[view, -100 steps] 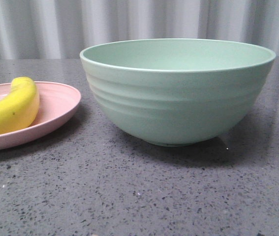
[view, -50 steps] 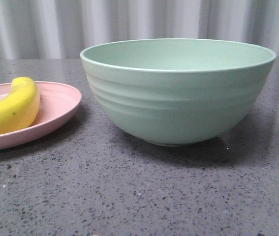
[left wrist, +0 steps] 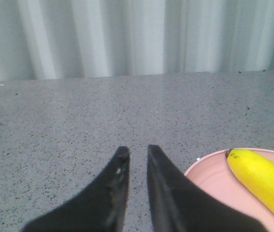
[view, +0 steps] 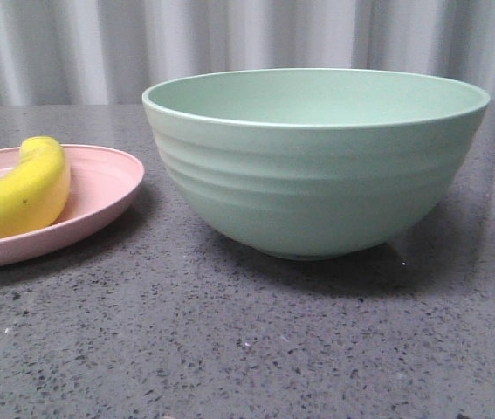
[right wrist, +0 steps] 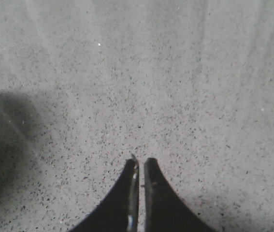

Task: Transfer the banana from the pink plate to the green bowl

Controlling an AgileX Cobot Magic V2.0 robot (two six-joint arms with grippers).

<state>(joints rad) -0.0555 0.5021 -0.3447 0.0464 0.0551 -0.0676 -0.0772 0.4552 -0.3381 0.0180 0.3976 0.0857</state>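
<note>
Banana on plate, beside left gripper, untouched, jaws nearly closed, empty, right gripper clenched over counter.

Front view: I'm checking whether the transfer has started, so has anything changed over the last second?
Nothing visibly changed. The banana lies on the pink plate as before, and the green bowl stands beside it in the same spot. No arm has come into this view.
</note>
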